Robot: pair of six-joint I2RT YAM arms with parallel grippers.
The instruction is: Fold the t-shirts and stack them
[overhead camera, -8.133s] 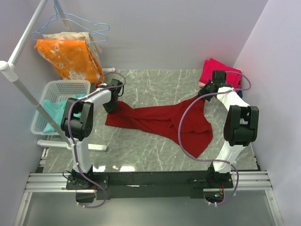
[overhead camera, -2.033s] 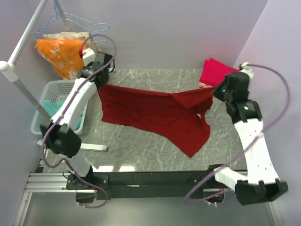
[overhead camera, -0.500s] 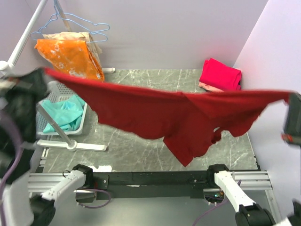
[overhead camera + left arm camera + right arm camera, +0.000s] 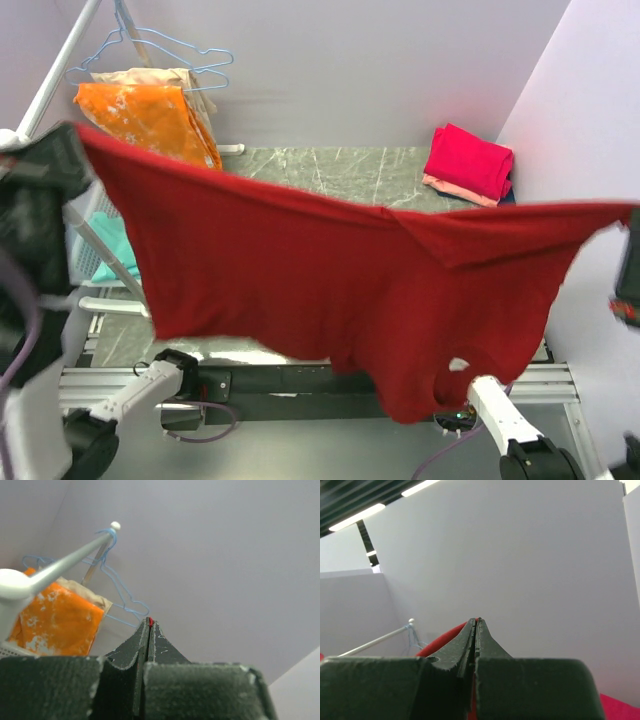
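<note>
Maroon t-shirt (image 4: 330, 270) hangs pinched tight in left gripper (image 4: 149, 623) and right gripper (image 4: 476, 622).

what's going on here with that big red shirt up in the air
Both arms hold the maroon t-shirt up in the air, stretched wide between them above the table. The left tool is shut on one top corner and the right tool on the other. Each wrist view shows a sliver of red between closed fingers. The shirt hangs open, not yet folded. A folded pink shirt sits at the table's far right corner.
</note>
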